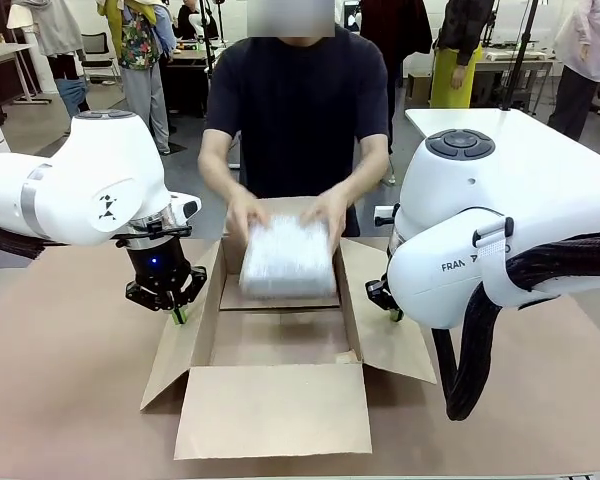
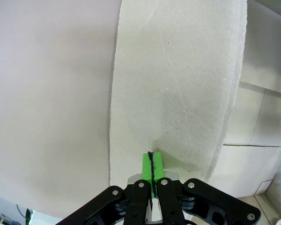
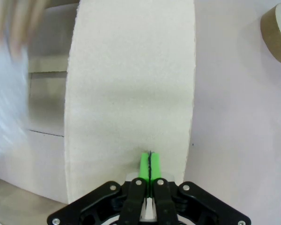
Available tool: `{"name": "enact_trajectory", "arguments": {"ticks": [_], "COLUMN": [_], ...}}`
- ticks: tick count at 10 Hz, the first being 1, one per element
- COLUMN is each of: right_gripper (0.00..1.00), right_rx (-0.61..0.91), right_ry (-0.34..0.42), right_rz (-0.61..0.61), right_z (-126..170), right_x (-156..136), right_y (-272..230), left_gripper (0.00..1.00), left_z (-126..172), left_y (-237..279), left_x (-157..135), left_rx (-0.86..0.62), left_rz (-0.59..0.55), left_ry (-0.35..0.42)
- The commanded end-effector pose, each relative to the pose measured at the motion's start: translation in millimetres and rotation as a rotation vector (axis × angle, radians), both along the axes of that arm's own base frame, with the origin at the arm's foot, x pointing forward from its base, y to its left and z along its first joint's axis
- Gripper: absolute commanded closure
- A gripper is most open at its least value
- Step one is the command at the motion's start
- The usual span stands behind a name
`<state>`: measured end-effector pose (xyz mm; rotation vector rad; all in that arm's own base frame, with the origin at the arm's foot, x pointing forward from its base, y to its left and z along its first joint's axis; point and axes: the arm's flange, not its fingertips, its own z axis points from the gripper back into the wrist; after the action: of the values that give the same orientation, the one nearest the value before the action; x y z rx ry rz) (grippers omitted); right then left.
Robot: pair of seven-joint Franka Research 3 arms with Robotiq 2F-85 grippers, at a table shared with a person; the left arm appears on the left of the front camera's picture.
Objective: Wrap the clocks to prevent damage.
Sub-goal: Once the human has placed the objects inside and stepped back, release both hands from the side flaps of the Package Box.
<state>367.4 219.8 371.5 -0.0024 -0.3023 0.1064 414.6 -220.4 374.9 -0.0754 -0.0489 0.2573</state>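
Left gripper (image 1: 177, 312) has its green pads pressed together over the middle of the left side flap (image 2: 178, 93). Right gripper (image 3: 150, 157) is likewise shut over the right side flap (image 3: 131, 93). Judged purpose: to hold the cardboard box (image 1: 275, 410) open while the person's hands (image 1: 245, 212) lower the bubble-wrapped bundle (image 1: 288, 258), presumably a clock, over its far end. A roll of brown tape (image 3: 277, 33) lies near the box

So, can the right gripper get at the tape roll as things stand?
Probably not yet: the right gripper is shut over the box flap; the tape roll lies on bare table beyond it.
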Motion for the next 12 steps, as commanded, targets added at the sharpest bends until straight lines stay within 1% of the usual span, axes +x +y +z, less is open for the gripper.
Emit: {"name": "enact_trajectory", "arguments": {"ticks": [1,12], "right_gripper": [0.99,0.99], "right_rx": [-0.001,-0.001], "right_ry": [0.003,0.003], "right_rz": [-0.007,-0.007], "right_z": [-0.7,-0.7], "right_x": [-0.8,-0.8], "right_y": [0.7,0.7], "left_gripper": [1.0,1.0], "left_z": [1.1,1.1], "left_y": [-1.6,-1.6], "left_x": [-1.4,-1.4], "left_rx": [0.003,0.003], "left_rz": [-0.005,-0.005], "left_ry": [-0.004,-0.004]}}
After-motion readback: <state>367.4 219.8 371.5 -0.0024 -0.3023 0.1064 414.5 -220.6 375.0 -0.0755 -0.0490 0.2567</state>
